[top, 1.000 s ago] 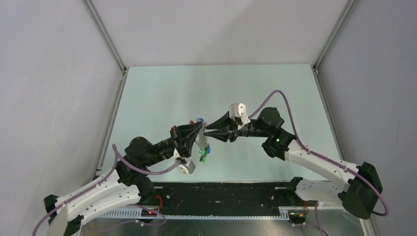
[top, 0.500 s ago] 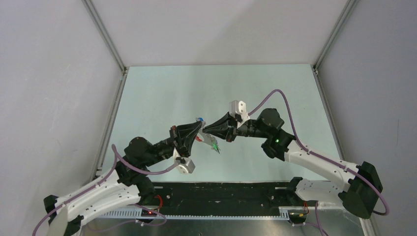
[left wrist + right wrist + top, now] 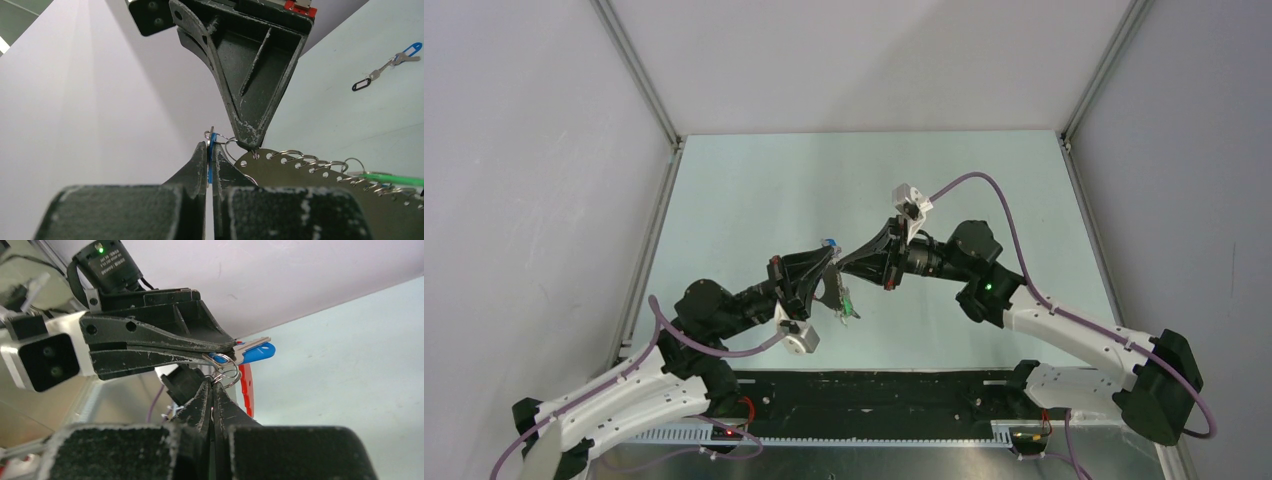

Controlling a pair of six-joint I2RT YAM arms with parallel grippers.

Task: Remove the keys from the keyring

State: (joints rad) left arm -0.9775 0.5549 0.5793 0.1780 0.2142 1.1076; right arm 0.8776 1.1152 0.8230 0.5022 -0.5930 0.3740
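Observation:
The keyring hangs in mid-air between my two grippers: a perforated curved band, red in the right wrist view (image 3: 247,385) and grey in the left wrist view (image 3: 310,175), edged with several small wire rings. My left gripper (image 3: 210,145) is shut on a blue-capped key (image 3: 256,352) at one end. My right gripper (image 3: 212,384) is shut on the keyring at a small wire ring beside that key. In the top view the tips of the left gripper (image 3: 831,264) and the right gripper (image 3: 842,266) nearly touch. A green-capped key (image 3: 847,301) dangles below them.
Two separate keys, one blue-capped and one black-capped, lie on the pale green table (image 3: 754,190). Grey enclosure walls and metal frame posts (image 3: 639,75) surround the table. The black base rail (image 3: 874,395) runs along the near edge.
My right gripper has shut on the keyring and its wrist has rolled. The hanging keys swung right and came back under the tips. The left gripper stayed shut on the blue key.

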